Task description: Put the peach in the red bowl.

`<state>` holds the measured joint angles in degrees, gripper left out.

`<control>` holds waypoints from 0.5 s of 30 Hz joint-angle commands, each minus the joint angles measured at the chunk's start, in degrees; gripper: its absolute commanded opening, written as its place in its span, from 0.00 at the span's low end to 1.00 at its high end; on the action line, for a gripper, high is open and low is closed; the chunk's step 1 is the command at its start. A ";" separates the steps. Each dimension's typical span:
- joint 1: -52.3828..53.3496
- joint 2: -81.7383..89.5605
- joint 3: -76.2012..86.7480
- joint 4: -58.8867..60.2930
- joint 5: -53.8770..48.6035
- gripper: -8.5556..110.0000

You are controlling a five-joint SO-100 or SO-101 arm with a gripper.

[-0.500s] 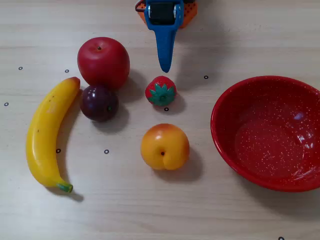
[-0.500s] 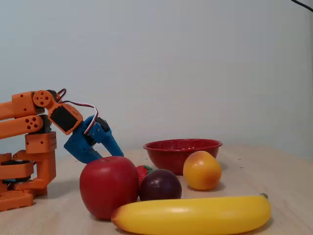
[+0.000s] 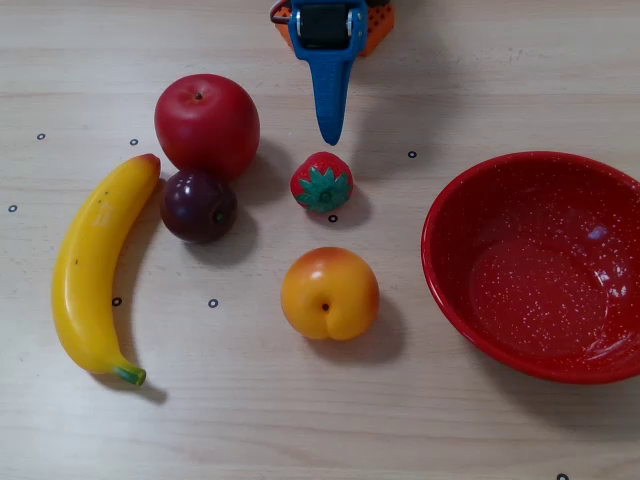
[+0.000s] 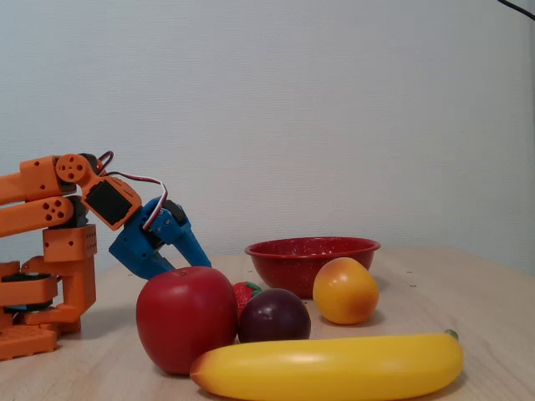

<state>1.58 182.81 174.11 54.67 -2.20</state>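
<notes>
Sitting on the wooden table (image 3: 420, 420) in the overhead view, the peach (image 3: 329, 293) is resting between the strawberry (image 3: 322, 182) above it and the red bowl (image 3: 450, 200) at the right, touching neither. It is round, with no long axis; its stem dimple is facing up, crease running toward the bottom edge. The blue gripper (image 3: 329, 135) is pointing down-frame at the strawberry, jaws spread apart, holding nothing
</notes>
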 commanded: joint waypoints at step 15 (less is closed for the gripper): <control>-1.76 -3.52 -1.76 -2.29 -1.67 0.07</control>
<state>0.35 181.14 174.11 54.67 -3.78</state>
